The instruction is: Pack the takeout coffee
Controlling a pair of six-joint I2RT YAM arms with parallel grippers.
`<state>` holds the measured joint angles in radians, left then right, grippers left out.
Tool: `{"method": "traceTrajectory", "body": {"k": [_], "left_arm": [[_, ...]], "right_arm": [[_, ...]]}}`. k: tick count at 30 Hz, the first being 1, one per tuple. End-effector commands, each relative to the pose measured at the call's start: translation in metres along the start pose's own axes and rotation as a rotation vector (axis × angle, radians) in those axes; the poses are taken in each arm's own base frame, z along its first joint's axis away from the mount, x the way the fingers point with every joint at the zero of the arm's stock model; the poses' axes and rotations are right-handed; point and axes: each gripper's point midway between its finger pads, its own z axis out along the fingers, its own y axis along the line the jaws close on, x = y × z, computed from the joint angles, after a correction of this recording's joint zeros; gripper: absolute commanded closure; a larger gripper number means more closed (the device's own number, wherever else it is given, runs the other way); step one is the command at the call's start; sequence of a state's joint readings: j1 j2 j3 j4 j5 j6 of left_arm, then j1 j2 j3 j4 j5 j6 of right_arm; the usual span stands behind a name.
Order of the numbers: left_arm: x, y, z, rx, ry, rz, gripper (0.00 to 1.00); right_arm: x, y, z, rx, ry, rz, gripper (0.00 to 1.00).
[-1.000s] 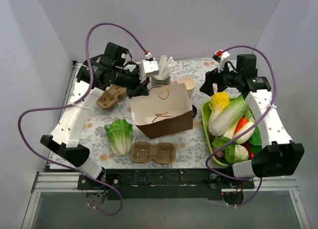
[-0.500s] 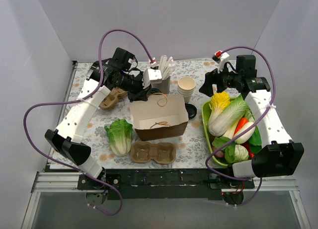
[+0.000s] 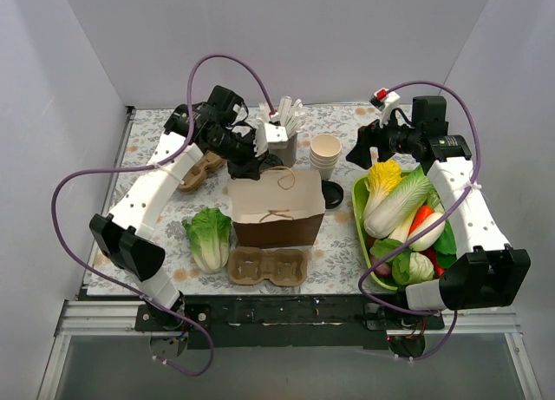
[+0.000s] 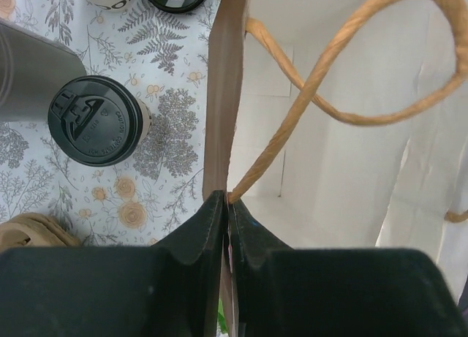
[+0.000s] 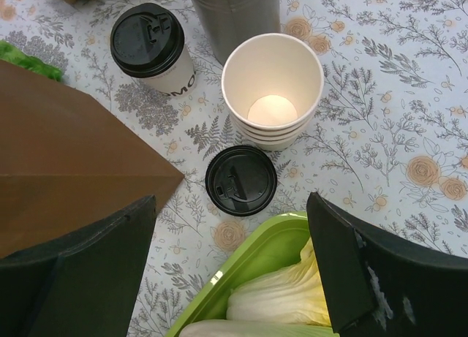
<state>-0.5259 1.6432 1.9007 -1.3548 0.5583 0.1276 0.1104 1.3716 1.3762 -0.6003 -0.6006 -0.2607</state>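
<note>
The takeout coffee (image 4: 95, 120), a cream cup with a black lid, stands on the flowered tablecloth behind the bag. It also shows in the right wrist view (image 5: 151, 48), and the left arm partly hides it in the top view. The brown paper bag (image 3: 277, 211) stands mid-table with its mouth up and its white inside (image 4: 329, 169) showing. My left gripper (image 4: 227, 202) is shut on the bag's rear rim, beside a rope handle (image 4: 351, 52); it also shows in the top view (image 3: 247, 163). My right gripper (image 5: 232, 199) is open and empty above the loose lid, right of the bag (image 5: 66, 154).
A stack of lidless cups (image 5: 272, 88) and a loose black lid (image 5: 240, 180) sit right of the bag. A grey cup of sticks (image 3: 283, 133) stands behind it. A green tray (image 3: 361, 235) holds vegetables. A cabbage (image 3: 208, 235) and two cardboard cup holders (image 3: 267, 266) (image 3: 199, 168) lie nearby.
My left arm has moved down at the back of the bag, holding its rim. The bag has gone from tilted to standing upright. The right arm has not moved.
</note>
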Motion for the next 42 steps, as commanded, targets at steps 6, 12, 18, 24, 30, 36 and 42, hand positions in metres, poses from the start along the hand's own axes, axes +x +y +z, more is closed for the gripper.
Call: {"method": "traceTrajectory", "body": {"k": [6, 12, 18, 24, 30, 36, 42], "left_arm": [[-0.026, 0.020, -0.007, -0.075, -0.060, 0.009, 0.43], [-0.096, 0.038, -0.066, -0.282, -0.283, 0.023, 0.19], [-0.112, -0.015, -0.117, -0.278, -0.429, 0.126, 0.07], [-0.033, -0.108, -0.086, 0.035, -0.324, 0.136, 0.14], [0.015, -0.151, -0.058, 0.191, -0.271, 0.169, 0.24], [0.062, -0.165, 0.009, 0.302, -0.206, 0.191, 0.35], [0.067, -0.168, 0.052, 0.208, -0.276, 0.269, 0.34]], "right_arm": [[-0.006, 0.001, -0.001, -0.006, -0.034, -0.008, 0.09], [-0.005, 0.000, -0.002, -0.003, -0.029, -0.007, 0.09], [0.002, 0.000, -0.001, -0.002, -0.016, 0.002, 0.09], [0.007, -0.003, 0.005, -0.016, 0.000, 0.015, 0.09], [0.005, -0.002, 0.008, -0.031, -0.001, 0.022, 0.09], [0.006, -0.003, 0.008, -0.030, 0.007, 0.012, 0.09], [0.009, -0.001, 0.005, -0.027, 0.013, 0.007, 0.09]]}}
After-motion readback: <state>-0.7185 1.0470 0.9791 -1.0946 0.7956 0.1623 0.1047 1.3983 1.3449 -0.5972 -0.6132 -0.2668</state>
